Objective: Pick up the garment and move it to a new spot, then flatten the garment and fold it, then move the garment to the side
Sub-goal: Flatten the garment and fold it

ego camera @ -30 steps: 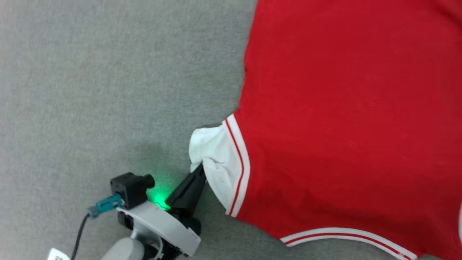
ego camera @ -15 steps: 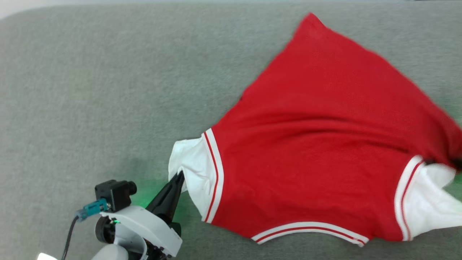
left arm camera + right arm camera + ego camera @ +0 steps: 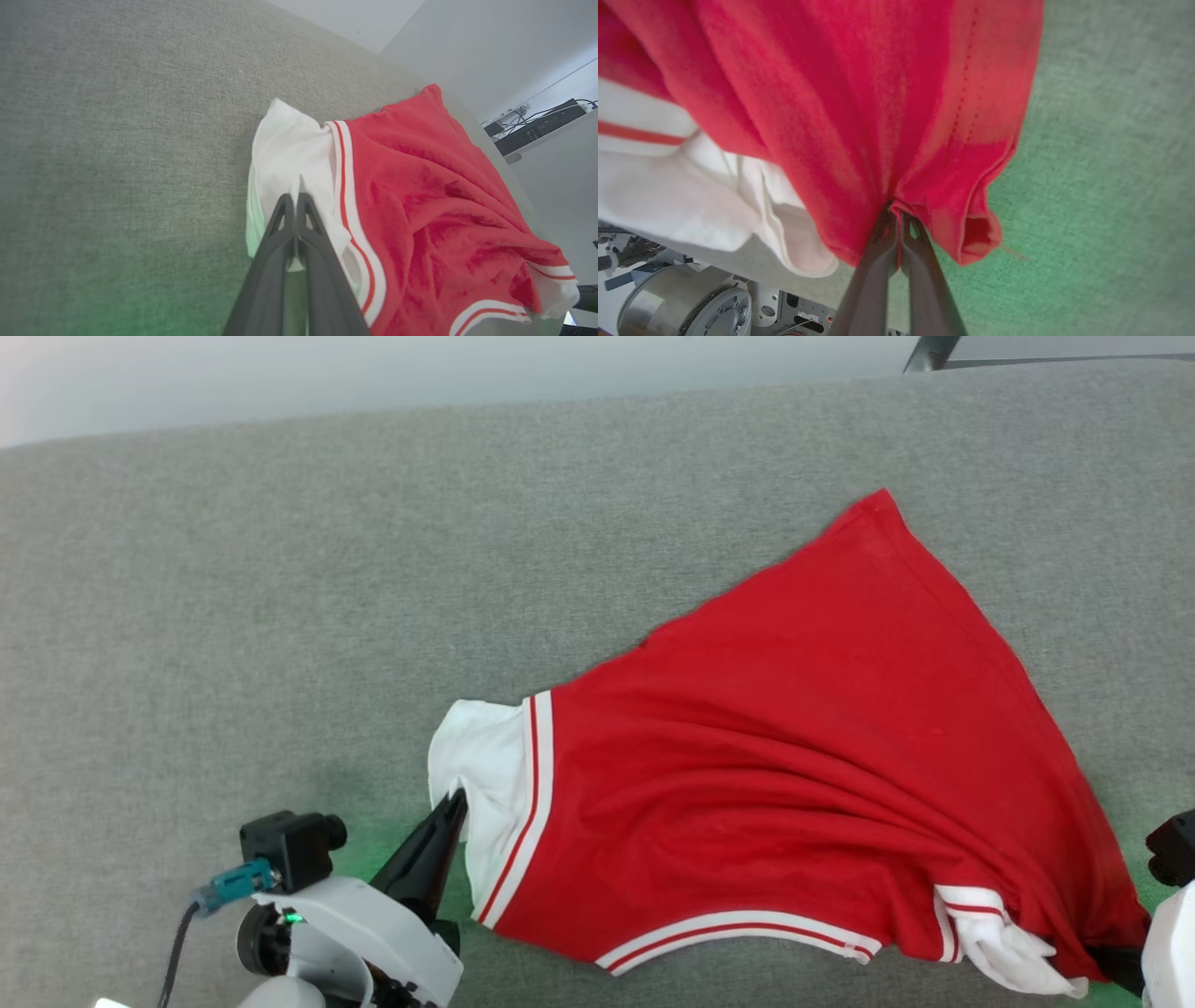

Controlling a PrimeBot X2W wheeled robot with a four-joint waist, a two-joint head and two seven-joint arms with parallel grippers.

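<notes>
We have the shirt (image 3: pixel 822 728) lying plain red side up on the grey cushion (image 3: pixel 280 616), spread on a slant toward our right and wrinkled across the middle. Our left gripper (image 3: pixel 455 798) has its fingers pinched together on the edge of the white sleeve (image 3: pixel 289 149), a sliver of white cloth between them. Our right gripper (image 3: pixel 896 213) is likewise closed, clamping a bunched fold of red cloth by the stitched hem. The other white sleeve (image 3: pixel 1004 947) sits crumpled just beside that grip.
</notes>
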